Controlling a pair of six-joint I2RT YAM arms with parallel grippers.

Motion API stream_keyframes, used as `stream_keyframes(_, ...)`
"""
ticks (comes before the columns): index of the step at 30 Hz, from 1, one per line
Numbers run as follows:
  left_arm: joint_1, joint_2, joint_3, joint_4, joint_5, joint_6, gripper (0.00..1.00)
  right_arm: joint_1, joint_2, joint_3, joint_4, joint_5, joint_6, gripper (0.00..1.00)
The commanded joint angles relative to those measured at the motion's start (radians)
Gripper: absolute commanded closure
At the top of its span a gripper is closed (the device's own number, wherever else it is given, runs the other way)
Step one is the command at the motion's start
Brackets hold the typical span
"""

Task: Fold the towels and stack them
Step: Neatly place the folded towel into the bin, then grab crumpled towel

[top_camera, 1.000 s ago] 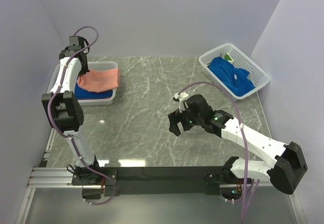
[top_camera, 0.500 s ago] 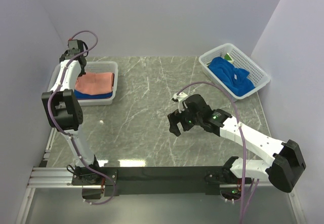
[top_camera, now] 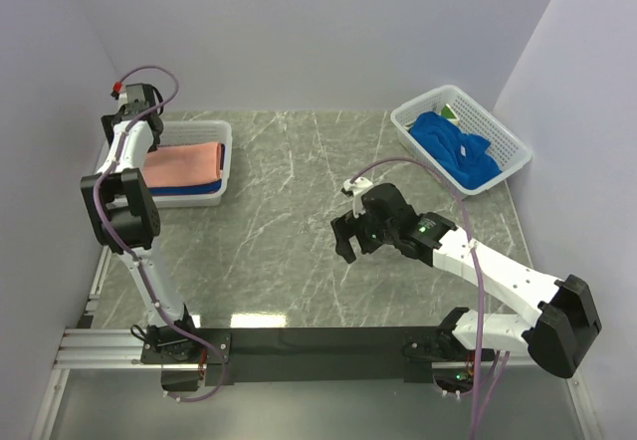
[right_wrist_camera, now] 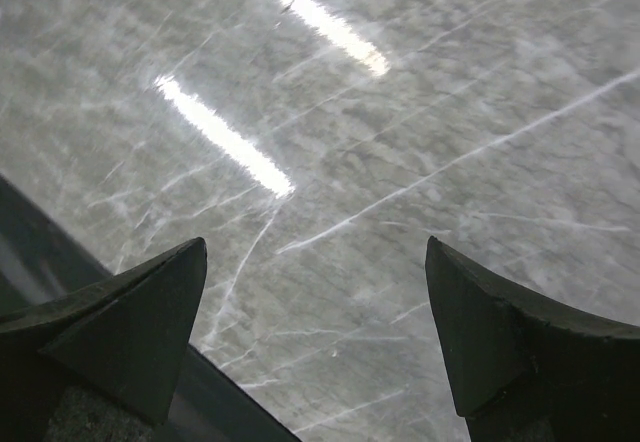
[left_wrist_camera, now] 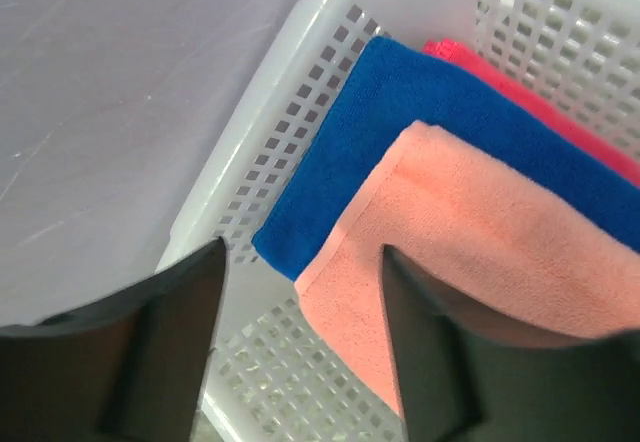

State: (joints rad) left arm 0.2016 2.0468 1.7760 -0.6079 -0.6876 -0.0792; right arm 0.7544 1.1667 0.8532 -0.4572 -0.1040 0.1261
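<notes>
**Towels lay in both baskets while both grippers were empty**

Seen from above, the left basket (top_camera: 225, 133) at the far left of the table (top_camera: 289, 201) held a folded salmon-pink towel (top_camera: 184, 164) lying on a blue towel (top_camera: 185, 188). The left wrist camera showed what that view could not. The left gripper (left_wrist_camera: 303, 262) had its fingers apart above the salmon corner with nothing between them. A thin red-pink cloth edge (left_wrist_camera: 560, 112) also peeked out from beneath the blue layer. Mid-table, the right gripper (top_camera: 346, 243) hung over bare marble. Its wrist view gave only the veined surface between widely spread jaws, which gripped nothing. Only the overhead view took in the right basket (top_camera: 422, 104) at the far right. It held rumpled blue towels (top_camera: 456, 148) and a sliver of green-and-pale cloth (top_camera: 450, 113)
</notes>
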Motion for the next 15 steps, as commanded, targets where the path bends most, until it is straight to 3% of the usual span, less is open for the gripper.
stream_keyframes(1, -0.001, -0.101, 0.026, 0.047, -0.004, -0.066, 0.29, -0.009, -0.016, 0.084, -0.011, 0.192, 0.053, 0.04)
stream_keyframes(7, -0.024, -0.342, -0.007, -0.003, 0.323, -0.188, 0.01, -0.098, 0.053, 0.248, -0.049, 0.449, 0.162, 0.0)
stream_keyframes(11, -0.063, -0.569, -0.165, 0.042, 0.514, -0.261, 0.01, -0.287, 0.148, 0.388, -0.089, 0.53, 0.236, 0.0)
stream_keyframes(15, -0.193, -0.833, -0.476, 0.144, 0.585, -0.268, 0.01, -0.473, 0.252, 0.46, -0.02, 0.541, 0.283, 0.05)
